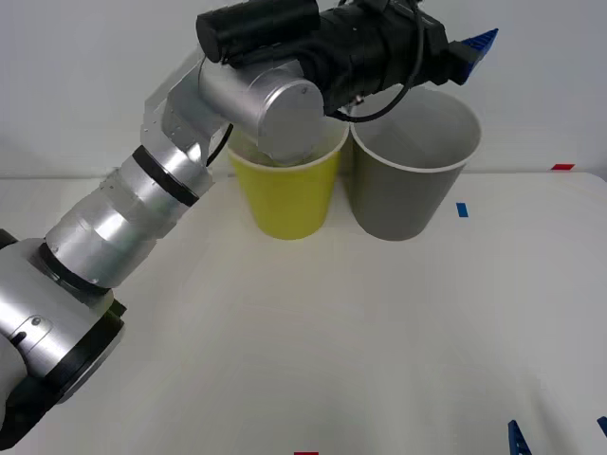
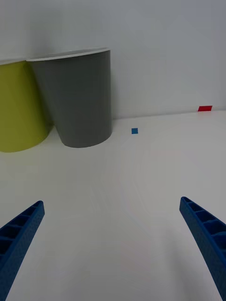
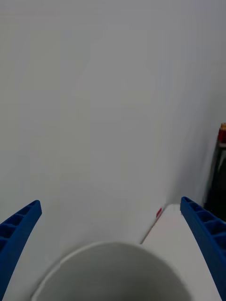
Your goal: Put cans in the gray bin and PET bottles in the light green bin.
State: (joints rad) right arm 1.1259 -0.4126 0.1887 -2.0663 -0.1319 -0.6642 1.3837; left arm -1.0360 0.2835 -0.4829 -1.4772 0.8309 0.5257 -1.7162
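Low over the bench [image 1: 313, 360], the right gripper [image 2: 113, 244] idles spread, while the left gripper [image 3: 110, 244], fingers wide and empty above the gray bin [image 1: 413, 180], suggests sorting is nearly done.

Gray bin [image 1: 413, 180] mouth open, left gripper [image 1: 471, 49] above rim; light green bin [image 1: 287, 199] mouth blocked by left arm [image 1: 142, 218]; table [image 1: 332, 351] front open.

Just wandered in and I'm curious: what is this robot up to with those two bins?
It is sorting rubbish. The left gripper hangs open and empty above the gray bin, which stands beside the light green bin. The right gripper waits open low over the table, nearer the robot.
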